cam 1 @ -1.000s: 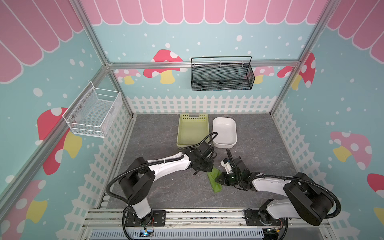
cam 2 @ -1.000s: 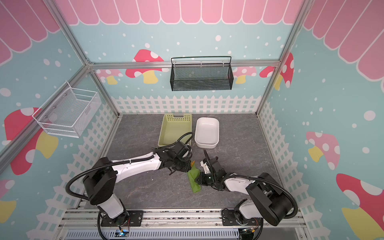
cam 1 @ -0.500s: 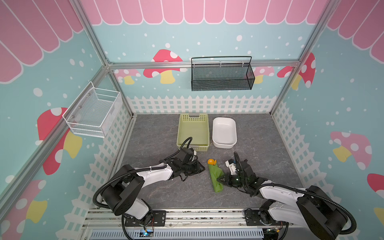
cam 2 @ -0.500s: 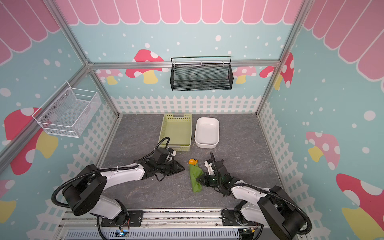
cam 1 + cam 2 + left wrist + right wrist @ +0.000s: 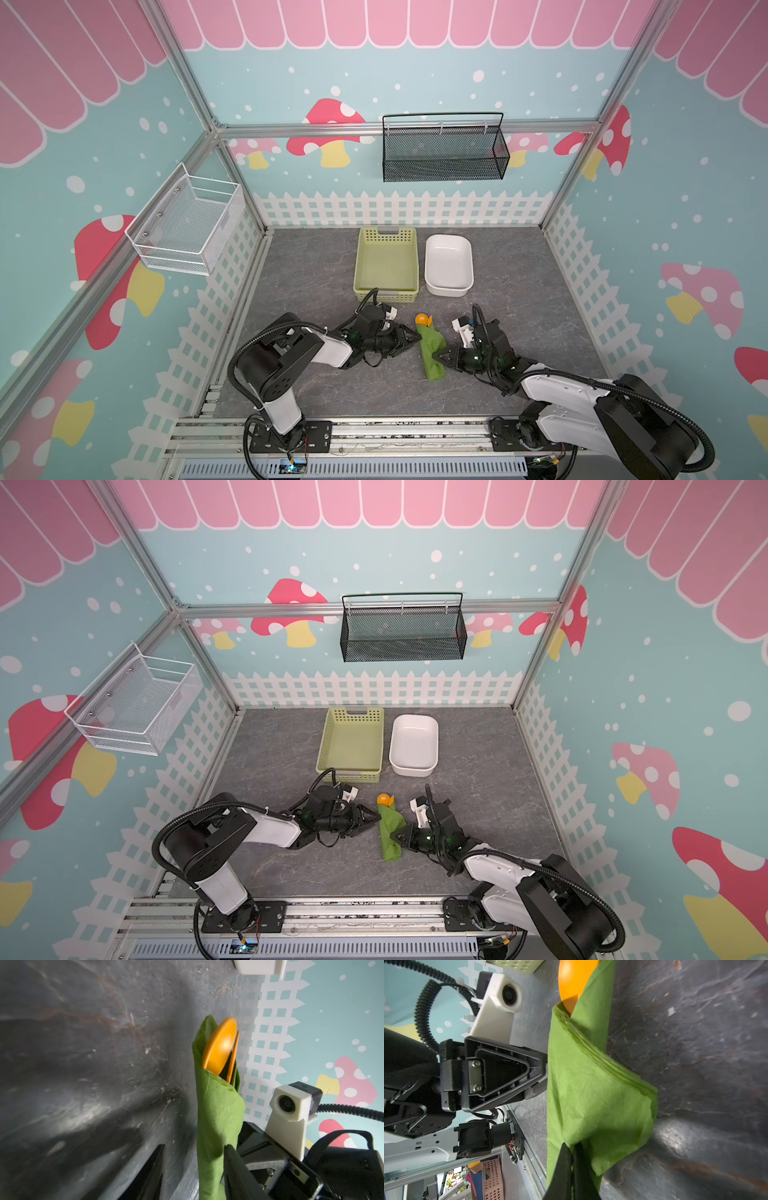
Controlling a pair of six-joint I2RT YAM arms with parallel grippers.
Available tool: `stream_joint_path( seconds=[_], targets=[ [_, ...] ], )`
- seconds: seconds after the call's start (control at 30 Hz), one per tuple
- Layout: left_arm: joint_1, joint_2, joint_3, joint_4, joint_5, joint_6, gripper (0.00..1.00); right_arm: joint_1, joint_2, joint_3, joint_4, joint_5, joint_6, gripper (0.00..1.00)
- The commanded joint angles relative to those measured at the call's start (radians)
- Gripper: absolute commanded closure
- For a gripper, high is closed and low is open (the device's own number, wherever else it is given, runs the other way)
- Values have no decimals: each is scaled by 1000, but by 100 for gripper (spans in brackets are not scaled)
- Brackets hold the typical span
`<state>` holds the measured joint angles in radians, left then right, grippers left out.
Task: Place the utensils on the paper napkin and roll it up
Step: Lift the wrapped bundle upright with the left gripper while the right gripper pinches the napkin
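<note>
The green paper napkin [image 5: 432, 353] [image 5: 390, 833] lies rolled into a narrow bundle on the grey floor, between my two grippers. The utensils sit inside it. An orange spoon bowl [image 5: 422, 319] [image 5: 220, 1047] [image 5: 573, 980] pokes out of the far end, with the thin edge of a second orange piece [image 5: 233, 1057] beside it. My left gripper [image 5: 411, 340] [image 5: 194, 1147] is open at the roll's left side, and the roll [image 5: 218, 1115] passes between its fingers, against one of them. My right gripper [image 5: 435, 357] [image 5: 571, 1146] is shut on a fold of the napkin [image 5: 587, 1088].
A pale yellow-green perforated basket [image 5: 357, 257] and a white dish [image 5: 428, 266] stand side by side behind the roll. A black mesh basket [image 5: 442, 149] hangs on the back wall and a white wire basket [image 5: 187, 224] on the left wall.
My left gripper has let go of the roll's far end and opened, now standing at its left side. The spoon bowl it covered now shows. My right gripper stays shut on the napkin.
</note>
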<state>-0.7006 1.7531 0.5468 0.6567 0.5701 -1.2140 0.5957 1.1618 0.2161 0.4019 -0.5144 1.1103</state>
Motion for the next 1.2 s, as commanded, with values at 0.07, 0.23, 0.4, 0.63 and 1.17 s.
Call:
stream_joint_path(
  seconds=[0.07, 0.23, 0.4, 0.63, 1.17],
  targets=[
    [-19, 72, 30, 178, 26, -100, 52, -2, 10, -11, 76, -30, 42, 100],
    [-29, 116, 57, 227, 34, -131, 53, -3, 16, -14, 92, -40, 46, 100],
    [-38, 140, 83, 257, 40, -143, 55, -3, 21, -18, 93, -46, 46, 100],
    [-45, 151, 90, 269, 41, -146, 60, -3, 17, -26, 93, -43, 48, 100],
    [-33, 39, 89, 235, -8, -64, 82, -5, -53, -15, 21, -14, 43, 100]
  ],
)
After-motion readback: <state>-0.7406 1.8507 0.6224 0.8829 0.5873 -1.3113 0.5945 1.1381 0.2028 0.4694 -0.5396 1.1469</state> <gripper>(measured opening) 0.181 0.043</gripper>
